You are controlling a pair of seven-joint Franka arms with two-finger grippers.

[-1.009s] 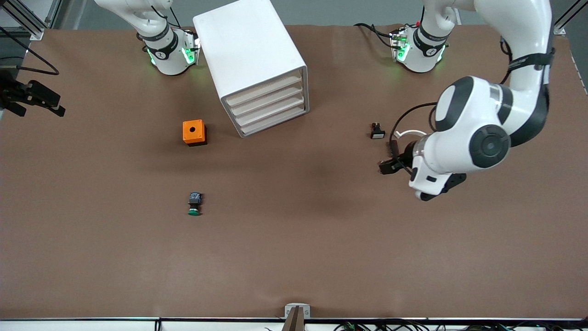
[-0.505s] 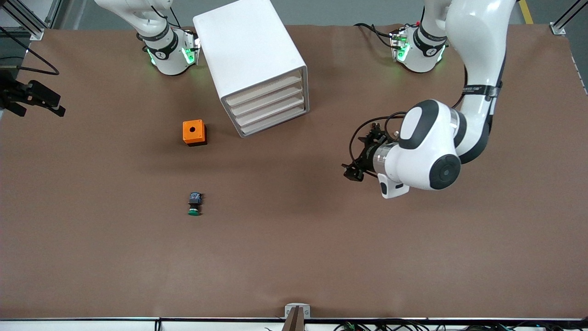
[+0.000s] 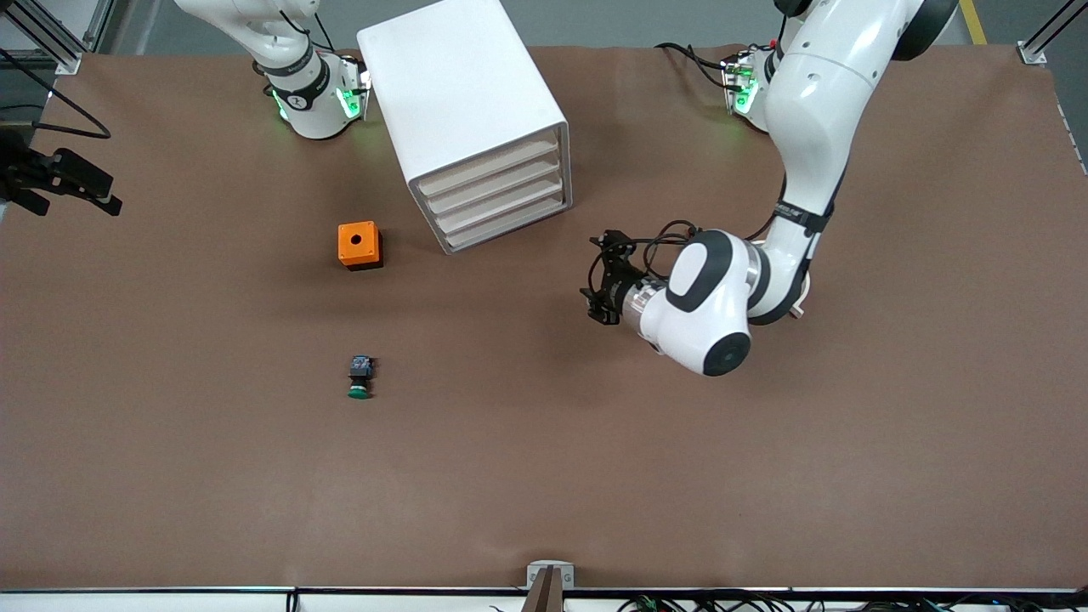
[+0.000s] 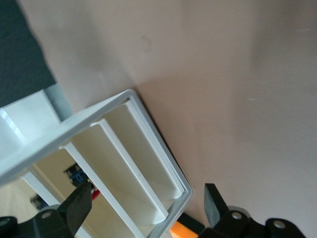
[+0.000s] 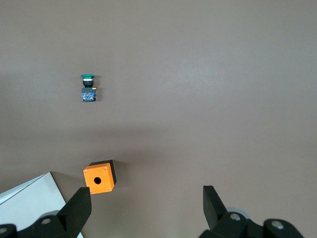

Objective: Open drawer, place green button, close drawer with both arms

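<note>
You will find no lettering, label, brand or number legible here. A small round emblem sits on the black band of the right arm's base (image 3: pixel 297 100), but you cannot read it. A dark strap on the left arm (image 3: pixel 797 212) carries pale marks too small to make out. The cabinet (image 3: pixel 463 119), the orange box (image 3: pixel 359 245) and the button (image 3: pixel 360 377) show you no writing.

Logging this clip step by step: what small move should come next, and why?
Probably bring the left gripper, open over the table, closer to the lowest drawer of the cabinet: all four fronts look shut, and the button lies untouched.
</note>
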